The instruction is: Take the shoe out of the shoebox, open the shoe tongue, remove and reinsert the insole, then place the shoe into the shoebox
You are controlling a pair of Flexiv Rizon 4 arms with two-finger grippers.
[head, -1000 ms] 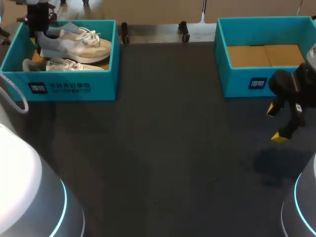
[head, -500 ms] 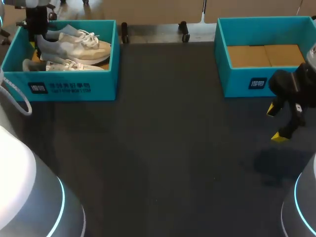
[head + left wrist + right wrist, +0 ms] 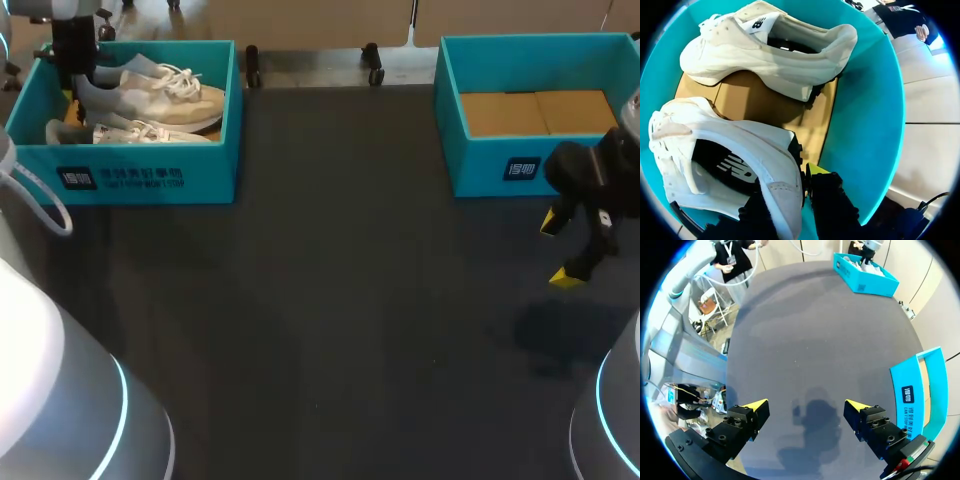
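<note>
You are working the last step, setting the shoe (image 3: pixel 730 150) back into the left shoebox (image 3: pixel 150 175), which is sitting at the upper left of the head frame. Your left gripper (image 3: pixel 799 185) is reaching down into that box and is clamping the shoe's heel, one yellow tip on the outside of the heel and the other finger down inside the collar. As I judge it, the grip is taking only the thin heel rim, so you are risking a swing of the toe as the shoe is set down. You are best off opening the fingers to let the shoe rest in the box, then lifting the empty gripper away.

The second shoe (image 3: pixel 770 50) is lying in the same box just beside the held one, both on the cardboard liner (image 3: pixel 755 100). It is the thing most likely to be getting in your way: the toe or the laces could drag across it if you tilt the shoe. The box wall is also standing close behind the outer finger, so you are leaving little room to back away on that side.

Your right gripper (image 3: pixel 560 250) is hovering at the right edge of the head frame with its fingers spread wide and nothing between them, just in front of the right shoebox (image 3: pixel 500 165). It is well apart from the shoe, so it is not helping.
</note>
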